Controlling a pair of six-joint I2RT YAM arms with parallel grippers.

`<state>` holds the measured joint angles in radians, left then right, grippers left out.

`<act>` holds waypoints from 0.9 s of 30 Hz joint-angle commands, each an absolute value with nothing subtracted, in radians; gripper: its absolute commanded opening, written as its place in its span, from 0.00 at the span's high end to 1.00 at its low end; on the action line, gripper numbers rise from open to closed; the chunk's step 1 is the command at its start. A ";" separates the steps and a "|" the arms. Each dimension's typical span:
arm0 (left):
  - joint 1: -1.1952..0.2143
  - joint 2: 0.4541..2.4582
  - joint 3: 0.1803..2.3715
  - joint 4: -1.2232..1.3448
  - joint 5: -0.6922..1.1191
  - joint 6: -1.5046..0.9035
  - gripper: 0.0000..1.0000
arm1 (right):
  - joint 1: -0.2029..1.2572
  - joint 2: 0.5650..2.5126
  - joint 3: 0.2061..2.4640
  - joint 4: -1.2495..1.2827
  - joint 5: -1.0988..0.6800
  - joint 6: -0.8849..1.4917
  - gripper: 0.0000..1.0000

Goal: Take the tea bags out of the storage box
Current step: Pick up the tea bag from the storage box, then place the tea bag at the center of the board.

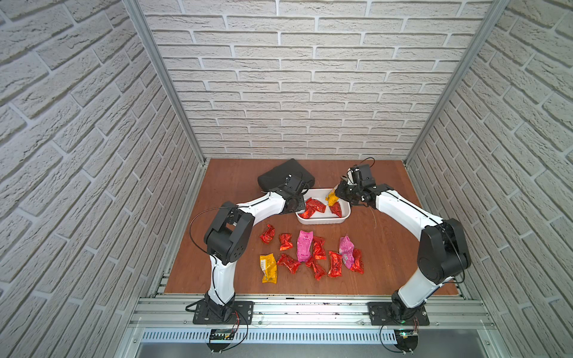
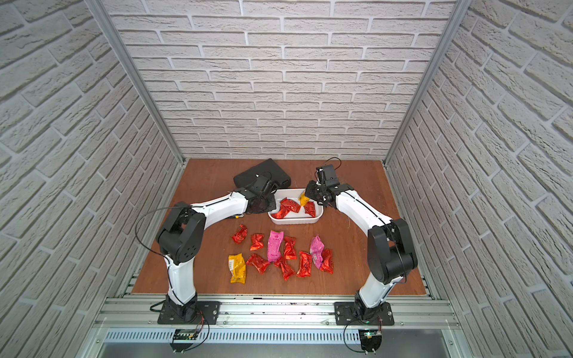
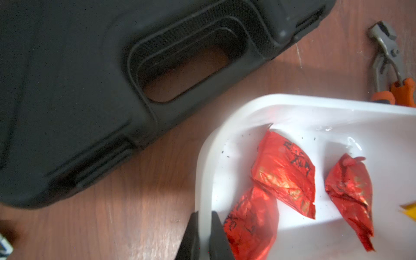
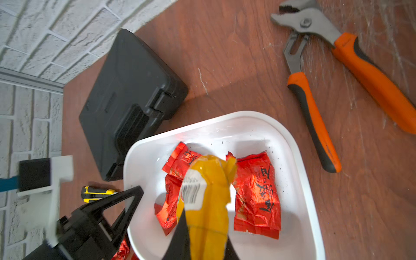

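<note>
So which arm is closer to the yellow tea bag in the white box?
The right one. The right fingers are shut on that yellow tea bag. The left fingers clamp the storage box by its rim, apart from the bag.

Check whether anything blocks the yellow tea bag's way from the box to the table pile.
Nothing visible blocks it. The right gripper holds the yellow tea bag over the storage box; only its low near wall lies before the tea bags on the table. The left gripper clamps the rim aside.
</note>
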<state>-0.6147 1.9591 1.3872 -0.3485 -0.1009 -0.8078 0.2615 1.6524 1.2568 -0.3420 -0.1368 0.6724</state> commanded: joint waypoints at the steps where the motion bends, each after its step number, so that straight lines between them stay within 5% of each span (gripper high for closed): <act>1: -0.615 1.939 1.398 -0.333 -0.114 -0.770 1.00 | 0.210 1.497 1.178 -0.457 -0.148 0.553 0.98; 14: -0.617 1.951 1.401 -0.324 -0.096 -0.767 1.00 | -0.096 1.076 0.722 -0.488 -0.269 0.651 0.98; 24: -0.620 1.963 1.420 -0.337 -0.091 -0.770 1.00 | -0.097 1.176 0.527 -0.197 -0.410 0.761 0.96; 27: -0.620 1.964 1.423 -0.339 -0.092 -0.770 1.00 | -0.100 1.205 0.523 -0.221 -0.395 0.731 0.83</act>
